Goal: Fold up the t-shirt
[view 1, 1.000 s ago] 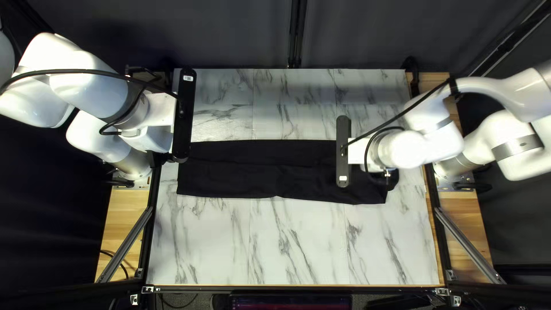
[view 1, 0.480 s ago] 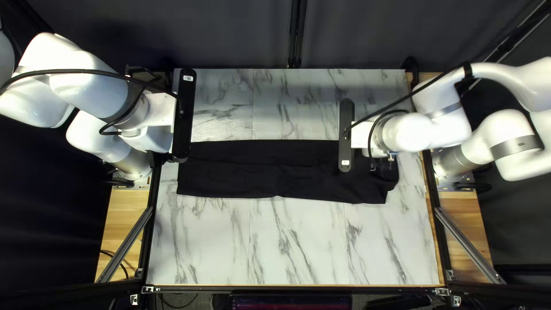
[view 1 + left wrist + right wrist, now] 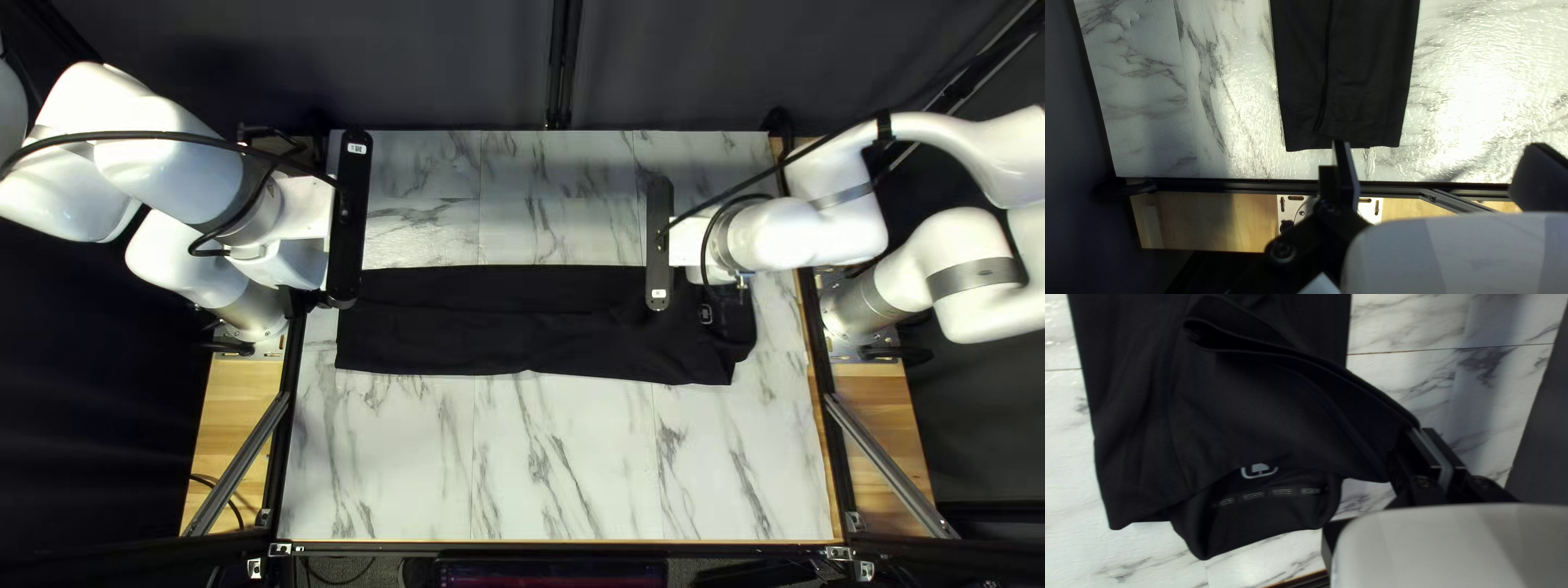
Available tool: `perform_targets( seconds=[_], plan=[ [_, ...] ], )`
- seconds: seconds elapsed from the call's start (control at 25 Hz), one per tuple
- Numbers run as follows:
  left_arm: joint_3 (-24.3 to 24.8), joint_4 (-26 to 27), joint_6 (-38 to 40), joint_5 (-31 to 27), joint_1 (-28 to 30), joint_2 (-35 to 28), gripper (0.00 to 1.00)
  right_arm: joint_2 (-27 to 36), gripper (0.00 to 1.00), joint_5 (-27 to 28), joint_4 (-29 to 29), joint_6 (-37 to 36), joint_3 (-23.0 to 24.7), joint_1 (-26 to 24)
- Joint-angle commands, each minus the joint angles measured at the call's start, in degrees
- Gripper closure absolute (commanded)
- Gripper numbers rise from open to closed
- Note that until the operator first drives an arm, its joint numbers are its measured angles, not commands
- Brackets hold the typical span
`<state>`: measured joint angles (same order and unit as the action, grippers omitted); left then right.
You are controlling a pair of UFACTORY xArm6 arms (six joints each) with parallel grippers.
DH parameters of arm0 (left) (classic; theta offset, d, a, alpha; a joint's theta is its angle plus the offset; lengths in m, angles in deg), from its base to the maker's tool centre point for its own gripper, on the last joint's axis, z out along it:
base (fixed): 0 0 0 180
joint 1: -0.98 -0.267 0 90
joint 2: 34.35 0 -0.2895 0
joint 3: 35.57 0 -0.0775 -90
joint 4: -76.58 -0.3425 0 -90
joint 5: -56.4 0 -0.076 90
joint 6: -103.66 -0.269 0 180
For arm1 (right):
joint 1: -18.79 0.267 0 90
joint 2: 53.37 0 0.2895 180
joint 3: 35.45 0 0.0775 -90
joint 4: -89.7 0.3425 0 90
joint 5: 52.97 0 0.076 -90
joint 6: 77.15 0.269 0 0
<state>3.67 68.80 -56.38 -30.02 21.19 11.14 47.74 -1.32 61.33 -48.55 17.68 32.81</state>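
White marble-pattern table, grey veins, glossy w/ glare patches; bare wood strips outside it at both sides; black metal frame round the edge; dark curtain behind the far edge. Black t-shirt lies folded in a long band across the table's middle, left to right. Left gripper spread wide, empty, by the shirt's left hem; right gripper pinching the shirt's right-end edge, cloth raised there, pale neck print showing.
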Motion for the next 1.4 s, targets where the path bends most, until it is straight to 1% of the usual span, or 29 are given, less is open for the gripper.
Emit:
perform_targets(
  seconds=[0.04, 0.2, 0.36, 0.56, 0.64, 0.68, 0.72, 0.76, 0.88, 0.96, 1.04, 1.12, 1.2, 1.28, 1.4],
  plan=[
    [0.0, 0.0, 0.0, 0.0, 0.0, 0.0, 0.00, -7.0, 1.00, -0.2, -0.1, 6.1, -3.4, 6.7],
    [0.0, 0.0, 0.0, 0.0, 0.0, 0.0, 0.00, -11.7, 1.00, 0.0, 1.0, 8.8, -5.9, 10.9],
    [0.0, 0.0, 0.0, 0.0, 0.0, 0.0, 0.00, -13.8, 1.00, -0.1, 2.5, 11.2, -6.1, 14.3],
    [0.0, 0.0, 0.0, 0.0, 0.0, 0.0, 0.00, -10.7, 1.00, 0.3, 5.2, 12.6, -2.5, 16.4],
    [0.0, 0.0, 0.0, 0.0, 0.0, 0.0, 0.00, -10.0, 1.00, -1.1, 6.3, 11.9, -0.6, 16.0],
    [0.0, 0.0, 0.0, 0.0, 0.0, 0.0, 0.00, -9.9, 0.43, -1.6, 6.7, 11.5, -0.2, 15.8],
    [0.0, 0.0, 0.0, 0.0, 0.0, 0.0, 0.00, -9.6, 0.04, -2.1, 7.5, 10.6, 0.2, 15.3],
    [0.0, 0.0, 0.0, 0.0, 0.0, 0.0, 0.00, -9.5, 0.00, -2.2, 7.8, 10.2, 0.2, 15.1],
    [0.0, 0.0, 0.0, 0.0, 0.0, 0.0, 0.00, -11.3, 0.00, 1.9, 7.8, 9.9, -5.1, 15.7],
    [0.0, 0.0, 0.0, 0.0, 0.0, 0.0, 0.00, -15.2, 0.00, 4.3, 6.2, 9.4, -10.9, 16.1],
    [0.0, 0.0, 0.0, 0.0, 0.0, 0.0, 0.00, -18.8, 0.00, 4.8, 4.8, 7.7, -15.0, 15.7],
    [0.0, 0.0, 0.0, 0.0, 0.0, 0.0, 0.00, -21.8, 0.00, 3.6, 3.3, 5.0, -17.6, 14.2],
    [0.0, 0.0, 0.0, 0.0, 0.0, 0.0, 0.00, -23.3, 0.00, 1.6, 2.1, 3.1, -18.1, 12.8],
    [0.0, 0.0, 0.0, 0.0, 0.0, 0.0, 0.00, -23.8, 0.00, -0.2, 1.4, 1.9, -17.5, 11.9],
    [0.0, 0.0, 0.0, 0.0, 0.0, 0.0, 0.00, -23.5, 0.00, -5.7, 0.0, -0.3, -14.1, 9.9]
  ],
)
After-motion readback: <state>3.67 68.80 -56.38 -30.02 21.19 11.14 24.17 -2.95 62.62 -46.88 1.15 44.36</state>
